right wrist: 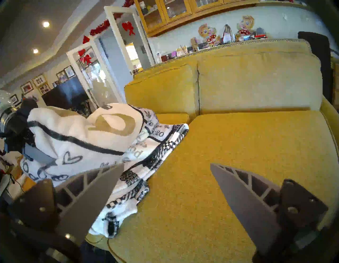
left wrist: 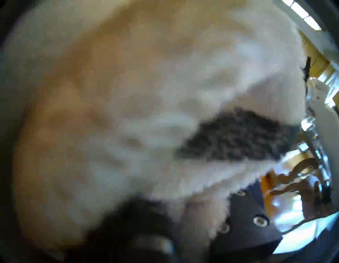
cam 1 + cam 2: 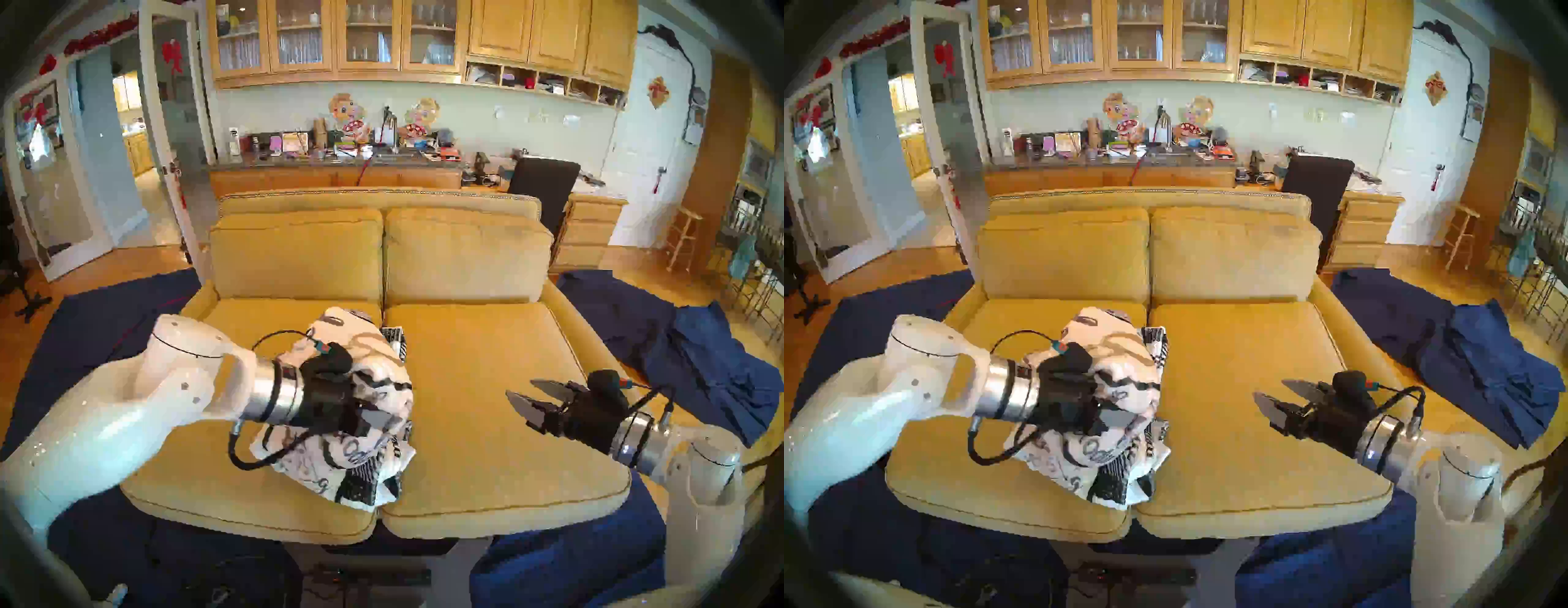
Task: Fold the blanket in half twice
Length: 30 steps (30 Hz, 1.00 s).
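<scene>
Blanket (image 3: 373,369): bunched on sofa (image 3: 488,382) seat, near centre seam.
Left tool (image 3: 369,418): buried in blanket, clamped on a raised fold.
Right tool (image 3: 528,397): jaws apart, empty, well clear of blanket.

Your right seat cushion (image 3: 479,382) lies bare, so a gripper can pass freely there. The bunched blanket (image 3: 373,407) heaps over the middle seam, blocking the left cushion's inner side. Behind, the back cushions (image 3: 466,254) wall off further reach.

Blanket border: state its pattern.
Black-and-white checkered patchwork on the blanket border, clearest in the right wrist view.
</scene>
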Tool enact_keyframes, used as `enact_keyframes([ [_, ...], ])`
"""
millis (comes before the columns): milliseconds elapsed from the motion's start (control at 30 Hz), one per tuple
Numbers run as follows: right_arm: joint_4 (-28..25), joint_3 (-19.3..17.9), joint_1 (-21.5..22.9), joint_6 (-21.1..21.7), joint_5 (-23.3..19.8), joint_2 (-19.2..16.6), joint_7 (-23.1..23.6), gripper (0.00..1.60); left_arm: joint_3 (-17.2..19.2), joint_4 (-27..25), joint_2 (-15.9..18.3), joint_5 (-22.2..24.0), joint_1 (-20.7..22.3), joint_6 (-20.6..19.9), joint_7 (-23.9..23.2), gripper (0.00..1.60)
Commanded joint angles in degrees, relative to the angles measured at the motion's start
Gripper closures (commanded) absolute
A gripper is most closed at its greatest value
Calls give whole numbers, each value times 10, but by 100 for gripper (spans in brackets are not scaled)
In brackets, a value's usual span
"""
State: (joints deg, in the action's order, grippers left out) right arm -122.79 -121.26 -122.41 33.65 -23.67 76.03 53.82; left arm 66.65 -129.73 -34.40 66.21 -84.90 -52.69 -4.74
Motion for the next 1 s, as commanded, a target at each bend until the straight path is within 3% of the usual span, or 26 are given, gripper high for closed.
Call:
enact_keyframes([
  [0, -15, -1, 8, -4, -5, 0, 2, 0, -22, -48, -59, -69, 48, 8, 79, 160],
  [67, -15, -1, 8, -4, -5, 0, 3, 0, -24, -47, -61, -77, 50, 6, 85, 160],
  [133, -16, -1, 8, -4, -6, 1, 3, 0, -35, -45, -74, -114, 56, -2, 124, 160],
  [433, -20, -3, 8, -4, -7, 3, 3, 0, -38, -34, -105, -199, 50, -23, 222, 160],
  [667, -21, -3, 8, -3, -7, 5, 2, 0, -49, -53, -116, -203, 23, -23, 299, 160],
  [733, -21, -4, 8, -3, -7, 5, 2, 0, -51, -57, -114, -204, 17, -23, 303, 160],
  [833, -22, -4, 8, -3, -6, 6, 2, 0, -72, -75, -98, -187, 2, -23, 352, 160],
  [967, -22, -4, 8, -3, -6, 7, 3, 0, -79, -84, -77, -184, -11, -23, 368, 160],
])
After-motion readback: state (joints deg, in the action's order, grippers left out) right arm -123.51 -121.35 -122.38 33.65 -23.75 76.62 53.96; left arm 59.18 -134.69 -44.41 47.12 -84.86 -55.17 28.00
